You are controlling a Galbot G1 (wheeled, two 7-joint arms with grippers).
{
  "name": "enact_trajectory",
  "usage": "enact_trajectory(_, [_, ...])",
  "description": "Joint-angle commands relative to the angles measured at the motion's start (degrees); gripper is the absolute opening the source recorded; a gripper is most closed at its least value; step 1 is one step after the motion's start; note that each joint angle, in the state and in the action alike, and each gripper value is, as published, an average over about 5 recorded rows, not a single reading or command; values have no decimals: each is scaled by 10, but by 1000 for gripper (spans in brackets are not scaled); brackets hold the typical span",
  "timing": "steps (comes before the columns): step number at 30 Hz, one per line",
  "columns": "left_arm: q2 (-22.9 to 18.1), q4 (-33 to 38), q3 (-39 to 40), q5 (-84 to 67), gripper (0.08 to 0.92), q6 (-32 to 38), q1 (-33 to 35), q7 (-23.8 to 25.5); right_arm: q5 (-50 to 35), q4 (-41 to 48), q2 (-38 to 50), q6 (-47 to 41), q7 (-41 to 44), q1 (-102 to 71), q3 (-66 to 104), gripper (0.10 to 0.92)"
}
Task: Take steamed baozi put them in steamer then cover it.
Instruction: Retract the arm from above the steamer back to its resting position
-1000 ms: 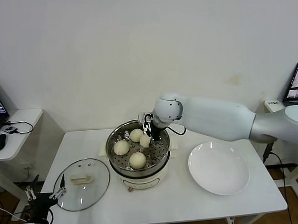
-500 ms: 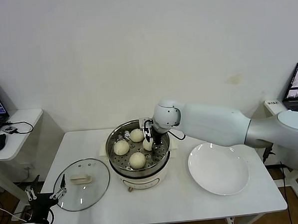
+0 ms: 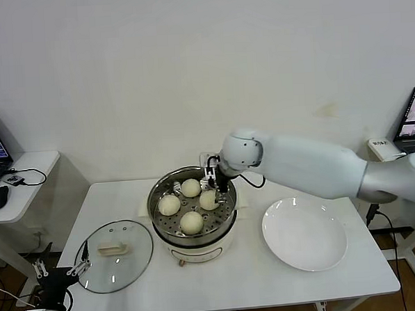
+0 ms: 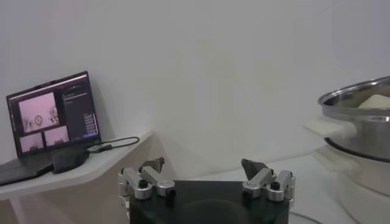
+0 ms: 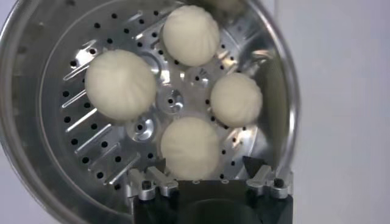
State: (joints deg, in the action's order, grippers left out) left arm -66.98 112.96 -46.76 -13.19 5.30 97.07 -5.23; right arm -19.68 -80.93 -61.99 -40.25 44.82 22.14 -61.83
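Observation:
Several cream-white steamed baozi lie on the perforated tray of the steel steamer [image 3: 162, 229]; one is at the back [image 3: 190, 188], one on the left [image 3: 170, 205], one at the front [image 3: 191, 222]. My right gripper [image 3: 215, 181] hangs open just above the right-hand baozi [image 3: 208, 200] and holds nothing. In the right wrist view that baozi [image 5: 189, 148] sits free below the open gripper [image 5: 204, 164], inside the steamer [image 5: 24, 152]. The glass cover [image 3: 114, 256] lies flat on the table left of the steamer. My left gripper [image 3: 60, 273] is parked open, low off the table's left front corner.
An empty white plate [image 3: 304, 232] lies right of the steamer. The left wrist view shows the open left gripper [image 4: 203, 165], the steamer's side [image 4: 359, 115] and a laptop [image 4: 52, 112] on a side desk. A white wall stands behind the table.
My right gripper has opened and let go of the baozi, which now rests on the tray at the right. The gripper has lifted slightly toward the back rim. The left arm stays put.

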Motion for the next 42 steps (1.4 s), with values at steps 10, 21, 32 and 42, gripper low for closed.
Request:
enact_trajectory(10, [0, -15, 15, 3, 823, -6, -17, -7, -107, -227, 252, 199, -401, -391, 362, 823])
enact_trajectory(21, [3, -71, 24, 81, 823, 17, -39, -20, 78, -207, 77, 517, -383, -889, 843, 823])
enact_trajectory(32, [49, -197, 2, 579, 823, 81, -66, -56, 76, -251, -118, 538, -346, -1085, 1057, 823])
enact_trajectory(42, [47, -245, 0, 852, 823, 89, -93, -55, 50, -265, -163, 519, -364, -1101, 1103, 823])
